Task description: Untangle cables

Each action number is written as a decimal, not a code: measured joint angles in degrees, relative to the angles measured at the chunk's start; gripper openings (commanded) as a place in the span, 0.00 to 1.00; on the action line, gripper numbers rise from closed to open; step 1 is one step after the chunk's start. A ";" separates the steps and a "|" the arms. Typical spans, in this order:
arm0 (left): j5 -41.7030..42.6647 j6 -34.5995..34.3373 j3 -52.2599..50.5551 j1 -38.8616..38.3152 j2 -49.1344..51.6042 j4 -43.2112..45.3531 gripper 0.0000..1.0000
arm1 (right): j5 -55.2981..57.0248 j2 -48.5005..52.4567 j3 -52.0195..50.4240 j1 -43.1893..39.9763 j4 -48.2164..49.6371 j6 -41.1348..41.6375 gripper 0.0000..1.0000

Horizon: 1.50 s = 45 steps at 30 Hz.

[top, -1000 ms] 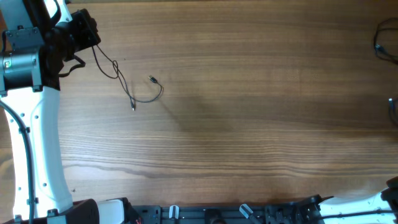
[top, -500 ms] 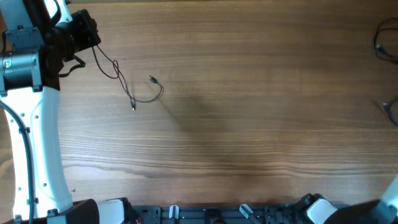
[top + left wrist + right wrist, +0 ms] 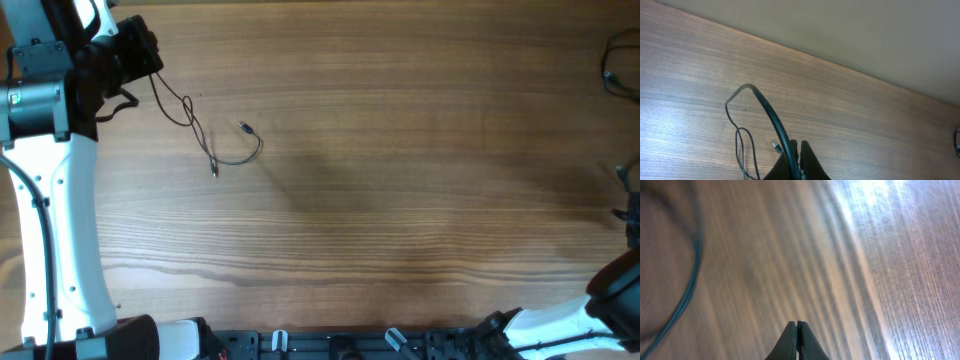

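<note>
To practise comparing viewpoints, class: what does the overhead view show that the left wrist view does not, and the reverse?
Only overhead: the thin cable's whole run, ending in a curl with a small plug, plus the white left arm and part of the right arm. Only left wrist: the left tool seen close up, closed on that cable, and a pale wall beyond the table's far edge. Both: the wooden table and the same cable.

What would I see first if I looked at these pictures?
A thin black wire squiggles across the upper left of the wooden table, with its middle pinched in the left claw. At the far right edge more wire peeks in. The right claw is shut with nothing in it.
</note>
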 measured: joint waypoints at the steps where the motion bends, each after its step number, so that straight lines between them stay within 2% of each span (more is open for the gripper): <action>1: 0.00 0.00 0.00 0.00 0.42 0.00 0.04 | 0.31 0.57 0.00 -1.07 0.39 1.25 0.04; 6: 0.00 1.40 0.00 0.00 1.53 1.66 0.04 | 1.70 1.29 -0.02 -9.77 7.69 2.45 0.04; 9: 0.00 3.21 0.00 0.00 1.53 3.28 0.04 | 1.75 3.82 -0.04 -12.37 16.57 -0.07 0.04; 13: 0.00 3.87 0.00 0.00 1.53 3.30 0.04 | 0.87 6.82 -0.09 -12.33 28.15 -6.58 0.04; 22: 0.00 4.07 0.00 0.00 1.53 3.41 0.04 | -3.23 14.73 0.24 -12.33 36.79 -10.08 0.04; 27: 0.00 4.07 0.00 0.00 1.53 3.45 0.04 | -17.20 16.55 0.33 -10.64 45.79 -15.61 0.04; 34: 0.00 4.07 0.00 0.00 1.53 3.85 0.04 | -20.15 16.81 0.33 2.64 52.22 -16.46 0.04; 38: 0.00 4.09 0.00 0.00 1.53 3.89 0.04 | -19.08 16.81 0.33 5.09 53.59 -16.48 0.04; 42: 0.00 4.04 0.00 0.00 1.53 3.87 0.04 | -18.91 16.20 0.26 5.01 50.25 -18.10 0.04; 44: 0.00 4.02 0.00 0.00 1.53 3.96 0.04 | -19.80 12.41 0.15 5.01 46.40 -18.62 0.04; 45: 0.00 4.02 0.00 0.00 1.53 3.89 0.04 | -22.45 6.10 0.09 4.98 43.52 -18.64 0.04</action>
